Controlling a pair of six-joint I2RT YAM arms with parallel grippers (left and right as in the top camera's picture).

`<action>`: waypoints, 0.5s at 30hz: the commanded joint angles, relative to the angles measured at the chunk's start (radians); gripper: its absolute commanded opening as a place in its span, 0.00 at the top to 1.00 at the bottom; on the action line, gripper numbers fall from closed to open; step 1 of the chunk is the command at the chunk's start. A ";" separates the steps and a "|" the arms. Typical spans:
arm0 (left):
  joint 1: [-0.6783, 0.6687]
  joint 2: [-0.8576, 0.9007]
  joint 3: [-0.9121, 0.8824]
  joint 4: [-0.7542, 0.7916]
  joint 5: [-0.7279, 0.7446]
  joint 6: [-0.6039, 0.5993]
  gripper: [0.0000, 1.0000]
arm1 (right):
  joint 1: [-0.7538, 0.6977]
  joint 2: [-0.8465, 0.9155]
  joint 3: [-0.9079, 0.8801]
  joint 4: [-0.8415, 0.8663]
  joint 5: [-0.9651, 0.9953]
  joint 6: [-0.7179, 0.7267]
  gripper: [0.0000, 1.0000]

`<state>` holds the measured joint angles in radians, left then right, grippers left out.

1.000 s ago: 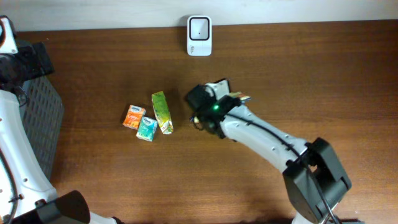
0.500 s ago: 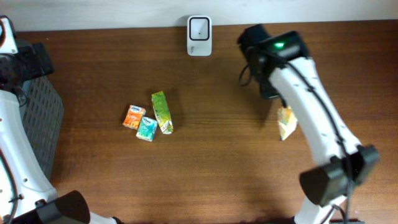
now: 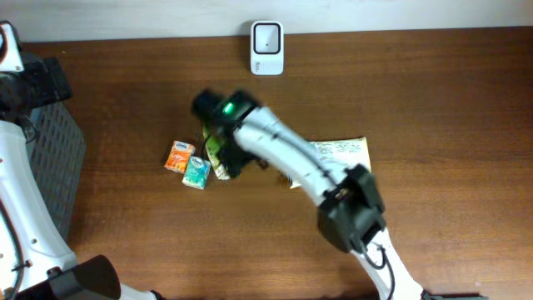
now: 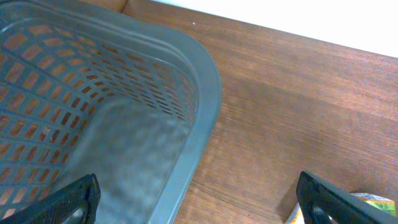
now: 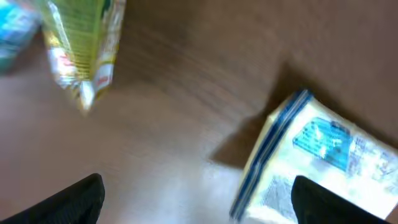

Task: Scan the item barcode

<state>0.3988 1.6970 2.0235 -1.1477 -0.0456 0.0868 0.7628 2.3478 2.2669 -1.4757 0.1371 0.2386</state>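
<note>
A blurred close view looking down on a brown wooden table (image 5: pixel 186 93). At the upper left lies a green and yellow carton (image 5: pixel 84 43), its crimped end pointing down the frame. A sliver of a teal object (image 5: pixel 12 31) shows at the far left edge, just beside the carton; what it is cannot be told. At the lower right lies a pale yellow packet (image 5: pixel 311 162) with a blue edge and blue printing on its face, casting a dark shadow to its left. The right gripper (image 5: pixel 199 205) has its two dark fingertips (image 5: pixel 68 202) in the bottom corners, set wide apart, gripping nothing, with the packet close to the right-hand one.
</note>
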 commanded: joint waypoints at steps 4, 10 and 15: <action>0.003 -0.005 0.012 0.002 -0.003 0.009 0.01 | -0.372 -0.069 0.109 -0.213 -0.310 -0.049 0.38; 0.003 -0.005 0.012 0.002 -0.003 0.009 0.01 | -0.526 -0.069 -0.082 -0.212 -0.543 -0.267 0.44; 0.003 -0.005 0.012 0.002 -0.003 0.009 0.01 | -0.438 -0.069 -0.270 -0.103 -0.457 -0.204 0.81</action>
<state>0.3988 1.6970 2.0235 -1.1473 -0.0460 0.0868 0.2871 2.2860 2.0754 -1.6241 -0.3672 -0.0063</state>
